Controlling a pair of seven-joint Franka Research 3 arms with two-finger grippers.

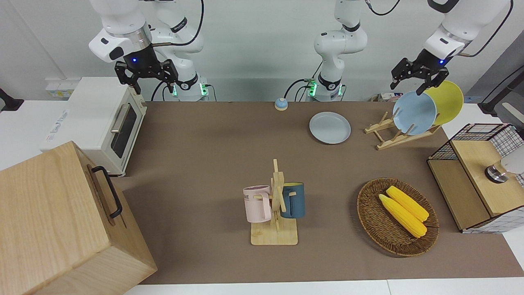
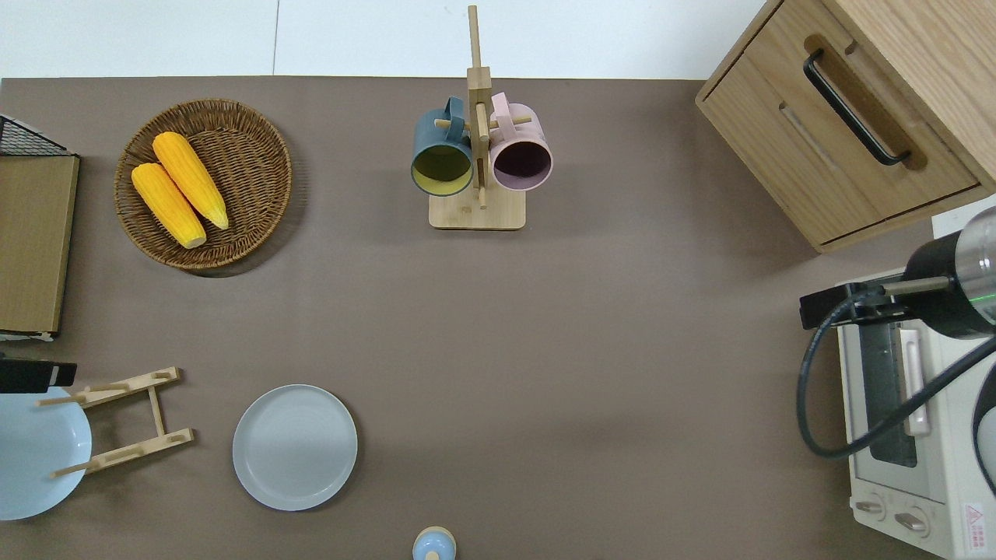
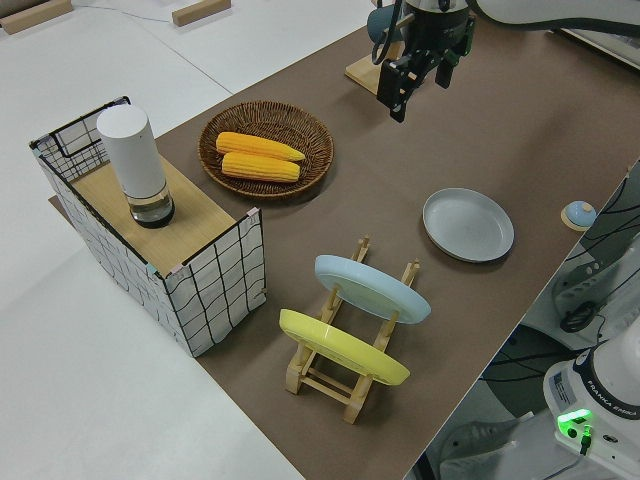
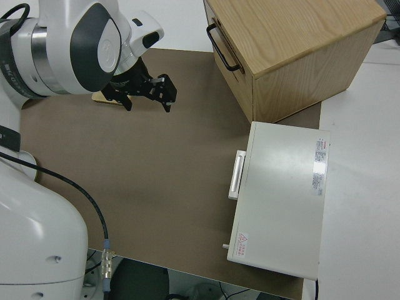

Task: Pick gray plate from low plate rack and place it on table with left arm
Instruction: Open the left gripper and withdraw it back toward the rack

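The gray plate [image 1: 330, 128] lies flat on the brown table [image 1: 213, 147], beside the low plate rack [image 1: 387, 137] on the side toward the right arm's end. It also shows in the overhead view [image 2: 295, 446] and the left side view [image 3: 468, 225]. The rack [image 2: 124, 420] holds a light-blue plate [image 1: 414, 113] and a yellow plate [image 1: 448, 101]; its slot nearest the gray plate is empty. My left gripper [image 1: 409, 84] [image 2: 31, 375] is open and empty, raised high over the rack's end by the light-blue plate. The right arm is parked, its gripper [image 1: 151, 80] open.
A mug tree [image 1: 276, 205] with a pink and a blue mug stands mid-table. A wicker basket [image 1: 370, 221] with two corn cobs and a wire-sided box [image 1: 475, 176] sit toward the left arm's end. A toaster oven [image 1: 102, 123] and a wooden drawer box [image 1: 61, 221] sit toward the right arm's.
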